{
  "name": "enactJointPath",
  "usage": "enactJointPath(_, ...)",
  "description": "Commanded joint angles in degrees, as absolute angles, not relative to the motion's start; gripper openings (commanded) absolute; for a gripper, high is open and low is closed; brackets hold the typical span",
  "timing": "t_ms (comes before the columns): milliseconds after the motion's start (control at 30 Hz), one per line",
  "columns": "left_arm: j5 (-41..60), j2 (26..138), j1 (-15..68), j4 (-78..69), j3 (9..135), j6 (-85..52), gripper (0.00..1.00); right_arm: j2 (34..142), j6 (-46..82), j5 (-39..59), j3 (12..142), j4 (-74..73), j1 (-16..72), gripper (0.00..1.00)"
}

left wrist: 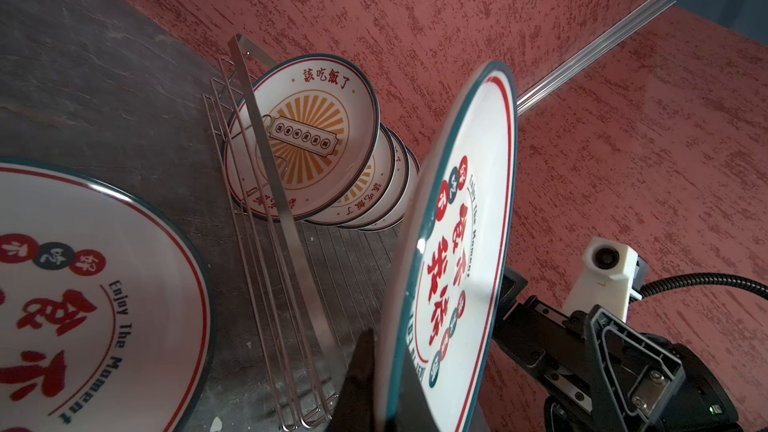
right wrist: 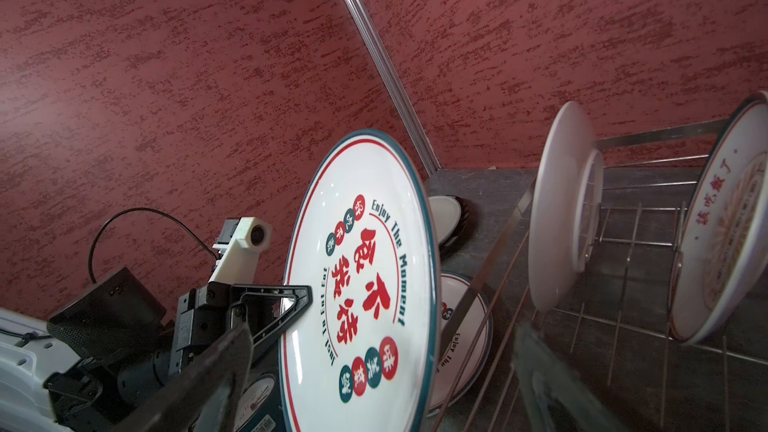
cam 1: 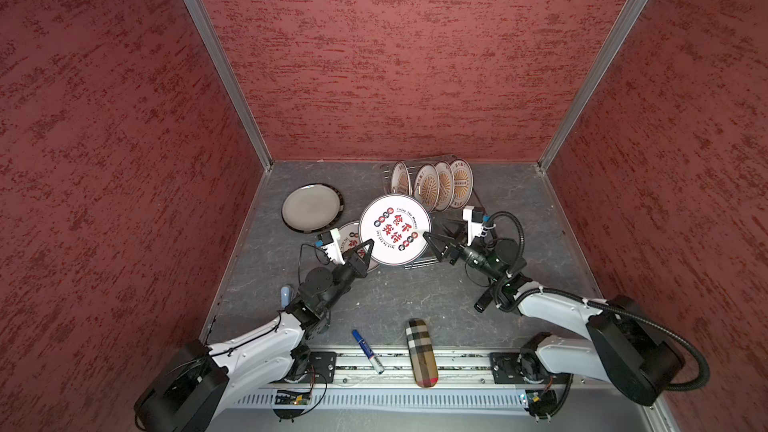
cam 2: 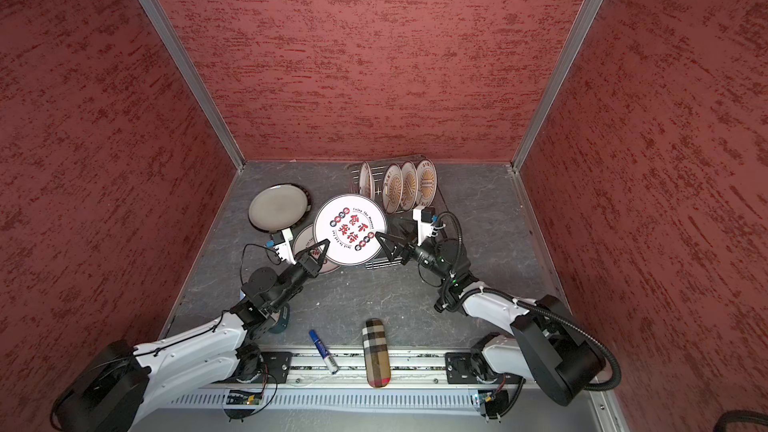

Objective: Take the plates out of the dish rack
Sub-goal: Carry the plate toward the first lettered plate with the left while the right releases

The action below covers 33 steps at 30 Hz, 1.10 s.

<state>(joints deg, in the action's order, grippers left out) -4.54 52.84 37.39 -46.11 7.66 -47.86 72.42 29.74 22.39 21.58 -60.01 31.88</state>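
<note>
A white plate with red and black characters [cam 1: 395,229] [cam 2: 350,229] hangs tilted above the table, and my left gripper [cam 1: 368,249] [cam 2: 324,248] [left wrist: 386,367] is shut on its near-left rim [left wrist: 457,243]. My right gripper [cam 1: 434,231] [cam 2: 385,228] [right wrist: 386,367] is open wide, with its fingers on either side of the plate's right rim [right wrist: 361,284]. The dish rack [cam 1: 419,261] [cam 2: 374,263] [left wrist: 266,243] [right wrist: 623,243] stands behind, holding several upright sunburst plates [cam 1: 440,184] [cam 2: 409,184] [left wrist: 303,135] [right wrist: 723,222].
A grey dark-rimmed plate [cam 1: 311,206] [cam 2: 278,206] and a second character plate [cam 1: 349,234] [left wrist: 83,292] lie flat left of the rack. A teal clock [cam 2: 282,320] stands under the left arm. A blue marker [cam 1: 368,351] and a plaid case [cam 1: 422,353] lie at the front edge.
</note>
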Motion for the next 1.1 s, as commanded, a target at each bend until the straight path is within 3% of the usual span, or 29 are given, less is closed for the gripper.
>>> enactJointPath(0, -5.98, 50.88, 36.66, -47.63, 7.58, -49.10, 0.00, 72.06, 29.37, 21.73, 21.68, -63.33, 32.52, 0.99)
enactJointPath(233, -10.41, 47.20, 35.12, -42.46, 6.41, -52.77, 0.00, 74.10, 27.43, 22.34, 22.83, -63.36, 33.62, 0.99)
enactJointPath(700, -20.45, 40.36, 33.42, -28.28, 5.66, -60.01, 0.00, 79.91, 13.95, 16.13, 34.19, -44.30, 43.73, 0.99)
enactJointPath(1067, -25.68, 38.50, 31.90, -13.15, 7.47, -69.29, 0.00, 82.95, 11.02, 13.11, 37.74, -40.28, 46.12, 0.99)
